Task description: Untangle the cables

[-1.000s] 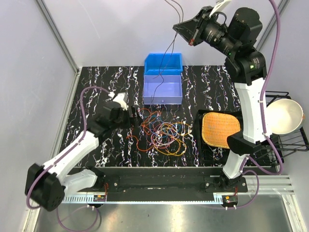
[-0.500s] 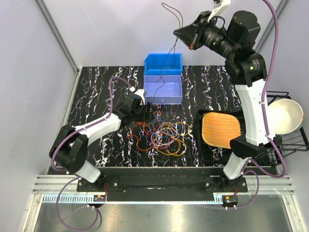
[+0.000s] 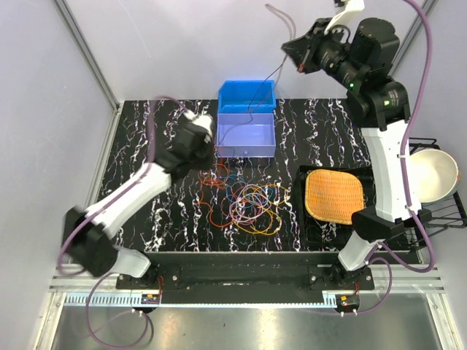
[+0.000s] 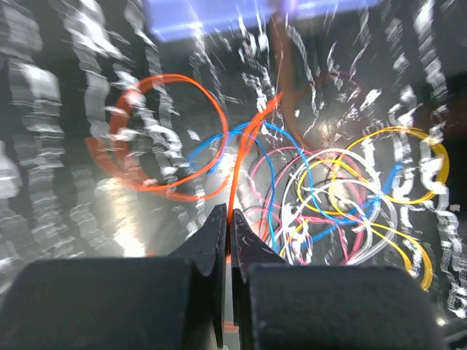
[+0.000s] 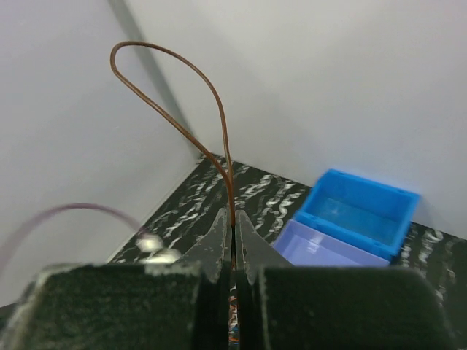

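Note:
The cables (image 3: 252,203) lie as a loose tangle of orange, yellow, pink, blue and white loops on the black marbled table, just in front of the bins. My left gripper (image 3: 211,159) sits at the tangle's far left edge. In the left wrist view the left gripper (image 4: 230,216) is shut on an orange cable (image 4: 237,160) that runs up into a big orange loop. My right gripper (image 3: 287,49) is raised high above the back of the table. It is shut (image 5: 233,216) on a thin brown cable (image 5: 228,157), which arcs above it and hangs down toward the bins.
A bright blue bin (image 3: 246,95) and a lavender bin (image 3: 246,136) stand at the back centre. To the right, a woven orange disc (image 3: 333,195) rests on a black tray, with a white bowl (image 3: 429,175) in a wire rack beyond it.
The left gripper reached to the tangle's far left edge and closed on the orange cable. The right gripper moved right and a little lower with the brown cable.

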`<state>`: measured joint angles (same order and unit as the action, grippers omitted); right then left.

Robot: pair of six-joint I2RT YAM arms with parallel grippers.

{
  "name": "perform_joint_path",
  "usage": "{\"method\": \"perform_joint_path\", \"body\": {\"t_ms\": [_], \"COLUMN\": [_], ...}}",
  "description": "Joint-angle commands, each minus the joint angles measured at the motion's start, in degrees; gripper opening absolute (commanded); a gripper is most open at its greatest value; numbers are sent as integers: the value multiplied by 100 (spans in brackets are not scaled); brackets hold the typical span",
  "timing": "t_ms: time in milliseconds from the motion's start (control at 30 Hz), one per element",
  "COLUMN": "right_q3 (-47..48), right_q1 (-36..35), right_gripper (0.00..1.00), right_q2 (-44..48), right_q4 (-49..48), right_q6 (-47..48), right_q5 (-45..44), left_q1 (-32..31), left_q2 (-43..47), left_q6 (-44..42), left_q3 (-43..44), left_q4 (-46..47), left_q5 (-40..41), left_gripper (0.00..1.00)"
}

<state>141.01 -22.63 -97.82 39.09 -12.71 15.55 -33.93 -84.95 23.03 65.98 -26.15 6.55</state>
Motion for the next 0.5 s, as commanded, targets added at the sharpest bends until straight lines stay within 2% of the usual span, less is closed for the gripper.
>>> {"method": "perform_joint_path", "body": {"t_ms": [0,67,100,200,300,400,467], "right_q3": [32,-47,-82,-153,-162,-83,22], "right_q1": [320,373,400,461,506,523,532], "right_gripper": [0,0,0,0,0,0,0], "right_q2": [202,237,246,281,299,272,255], "right_q4": [238,318,388,520,599,722,845], "right_q6": [251,330,391,523,550,629,664], "right_q5": [-798,-1263,-1396,-1844,-1872,-2029,-2310], "left_q1": [647,1097,1569,2422,2716,2874,3233], "left_q2": [1453,1805,1919,2341,2571,2597,2641], "left_q6": [-474,-536,-562,-527,-422,-229,-106], "left_q3": [819,856,812,576,329,179,74], "left_q4": [-1250,-1671,-1752,-1920,-1894,-1981,-1999], "left_q5": [1076,1251,1253,1201,1208,1691,1710], "left_gripper": [0,0,0,0,0,0,0]}}
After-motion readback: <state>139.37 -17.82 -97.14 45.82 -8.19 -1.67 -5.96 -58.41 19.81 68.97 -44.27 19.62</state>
